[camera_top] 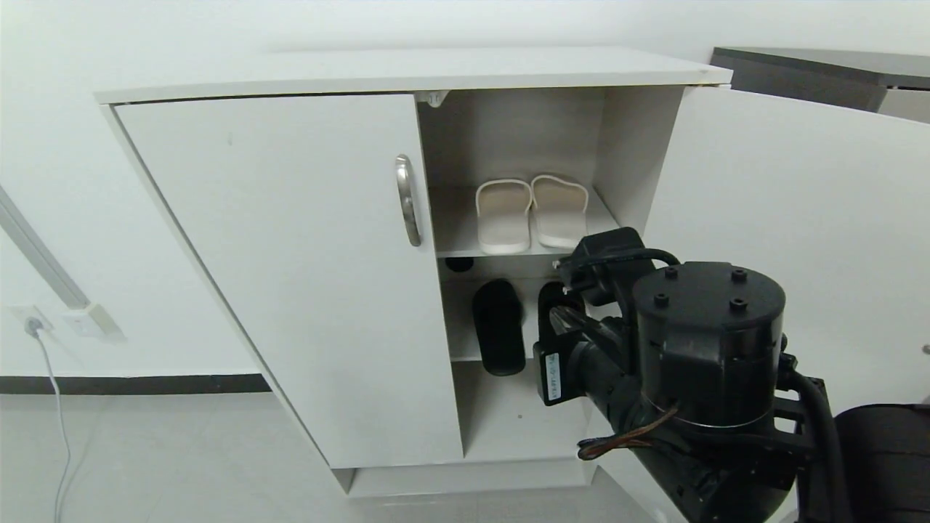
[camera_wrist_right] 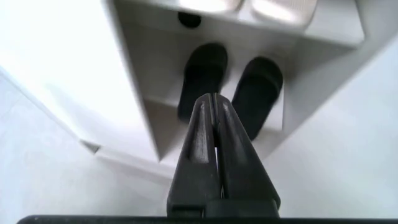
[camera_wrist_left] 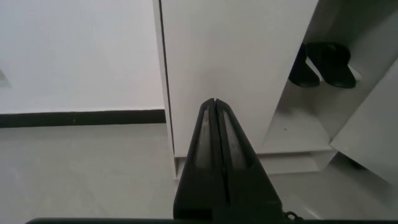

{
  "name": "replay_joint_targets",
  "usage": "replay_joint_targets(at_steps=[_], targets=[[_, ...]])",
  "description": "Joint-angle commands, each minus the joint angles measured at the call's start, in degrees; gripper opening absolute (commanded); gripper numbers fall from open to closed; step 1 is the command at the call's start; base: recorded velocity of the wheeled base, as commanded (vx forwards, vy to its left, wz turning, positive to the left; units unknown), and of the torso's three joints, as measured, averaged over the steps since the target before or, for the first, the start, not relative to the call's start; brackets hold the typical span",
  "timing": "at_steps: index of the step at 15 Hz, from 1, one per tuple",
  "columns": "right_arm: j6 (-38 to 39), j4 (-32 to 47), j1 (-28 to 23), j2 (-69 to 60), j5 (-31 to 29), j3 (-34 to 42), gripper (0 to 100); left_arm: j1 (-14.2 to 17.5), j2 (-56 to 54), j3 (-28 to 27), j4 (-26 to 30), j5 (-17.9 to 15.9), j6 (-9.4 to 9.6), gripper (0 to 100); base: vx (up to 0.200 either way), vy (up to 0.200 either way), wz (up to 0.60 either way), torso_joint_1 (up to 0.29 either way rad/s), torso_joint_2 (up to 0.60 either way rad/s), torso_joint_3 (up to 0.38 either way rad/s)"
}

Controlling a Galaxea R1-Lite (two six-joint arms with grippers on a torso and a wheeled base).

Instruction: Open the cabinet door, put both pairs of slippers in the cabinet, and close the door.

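The white cabinet (camera_top: 290, 276) has its right door (camera_top: 785, 240) swung open and its left door shut. A white pair of slippers (camera_top: 530, 211) lies on the upper shelf. A black pair (camera_wrist_right: 202, 78) rests side by side on the middle shelf; in the head view one black slipper (camera_top: 498, 327) shows fully and my right arm partly covers the other. My right gripper (camera_wrist_right: 214, 98) is shut on nothing, just in front of the black pair. My left gripper (camera_wrist_left: 214, 102) is also shut and empty, held low over the floor and pointing at the closed left door (camera_wrist_left: 236, 62).
A metal handle (camera_top: 407, 200) sits on the closed left door's edge. The bottom compartment (camera_top: 508, 414) holds nothing. A wall socket with a cable (camera_top: 33, 323) is at the far left. Grey floor (camera_top: 182, 457) spreads before the cabinet.
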Motion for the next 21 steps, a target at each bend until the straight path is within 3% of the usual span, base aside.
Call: replay_joint_targets(at_steps=[1, 6, 21], targets=[[0.1, 0.0, -0.7, 1.2, 0.0, 0.3, 0, 0.1, 0.1, 0.0, 0.0, 0.0, -0.02, 0, -0.200, 0.000, 0.00, 0.002, 0.00, -0.002], [0.0, -0.2, -5.7, 2.6, 5.0, 2.0, 0, 0.1, 0.1, 0.0, 0.0, 0.0, -0.02, 0, -0.200, 0.000, 0.00, 0.000, 0.00, 0.001], [0.0, -0.3, -6.3, 3.5, 5.8, 2.3, 0, 0.1, 0.1, 0.0, 0.0, 0.0, -0.02, 0, 0.000, 0.000, 0.00, 0.000, 0.00, 0.000]])
